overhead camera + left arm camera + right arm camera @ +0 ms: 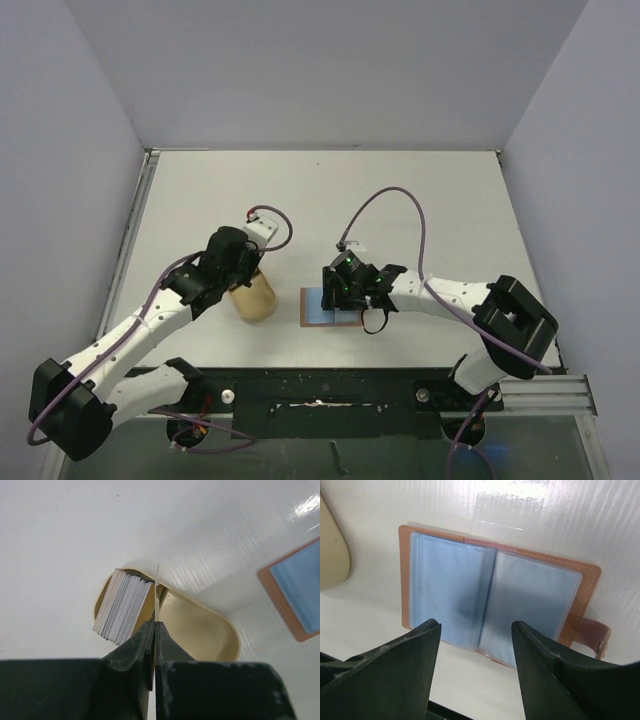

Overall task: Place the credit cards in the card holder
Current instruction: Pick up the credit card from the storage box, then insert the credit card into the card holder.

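The card holder (492,565) lies open on the table, reddish-brown with pale blue clear sleeves and a closing tab (594,636) at its right. It also shows in the top view (325,309) and in the left wrist view (299,591). My right gripper (476,626) is open and empty just above the holder's near edge; in the top view (350,288) it hangs over the holder. My left gripper (155,623) is shut on one thin card (157,587), seen edge-on, above a stack of grey-white credit cards (122,607) standing in a pale tan case (200,630).
The pale tan case (253,298) with a rounded end stands left of the holder, under my left gripper (240,268). Purple cables loop over both arms. A black rail (320,390) runs along the table's near edge. Grey walls close the table in.
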You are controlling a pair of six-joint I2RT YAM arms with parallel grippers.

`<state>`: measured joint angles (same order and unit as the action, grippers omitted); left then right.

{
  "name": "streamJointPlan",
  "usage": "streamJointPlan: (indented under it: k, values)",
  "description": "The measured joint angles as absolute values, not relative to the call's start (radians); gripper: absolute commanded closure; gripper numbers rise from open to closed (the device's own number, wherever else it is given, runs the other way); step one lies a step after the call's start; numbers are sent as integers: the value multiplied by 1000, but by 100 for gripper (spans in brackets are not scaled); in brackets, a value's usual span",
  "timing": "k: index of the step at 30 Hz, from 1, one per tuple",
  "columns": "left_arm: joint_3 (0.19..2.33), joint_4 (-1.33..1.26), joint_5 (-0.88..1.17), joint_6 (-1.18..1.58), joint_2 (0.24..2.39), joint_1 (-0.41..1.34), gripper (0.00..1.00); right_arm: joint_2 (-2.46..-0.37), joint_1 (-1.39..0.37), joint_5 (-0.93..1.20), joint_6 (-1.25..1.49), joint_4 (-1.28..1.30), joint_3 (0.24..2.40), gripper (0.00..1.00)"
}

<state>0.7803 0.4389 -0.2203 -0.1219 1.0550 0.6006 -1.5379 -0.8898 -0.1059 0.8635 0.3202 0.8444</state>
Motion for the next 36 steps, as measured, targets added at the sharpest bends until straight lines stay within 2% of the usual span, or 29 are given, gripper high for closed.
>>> streamJointPlan:
  k: [5,16,24,28,36]
  values:
    - [798,436,-177,27,1009,601,100,-1501,-878,-94,845,316,840,49]
    - [789,280,5,458,979,601,100,-1483,-817,-93,813,319,833,77]
    - [718,88,177,778,1148,602,100,-1470,-754,-98,787,333,794,82]
    - [693,56,245,863,1268,617,100,-1470,-746,-101,785,332,771,83]
    - [599,-81,296,1006,1345,677,100,-1469,-746,-102,786,321,727,83]
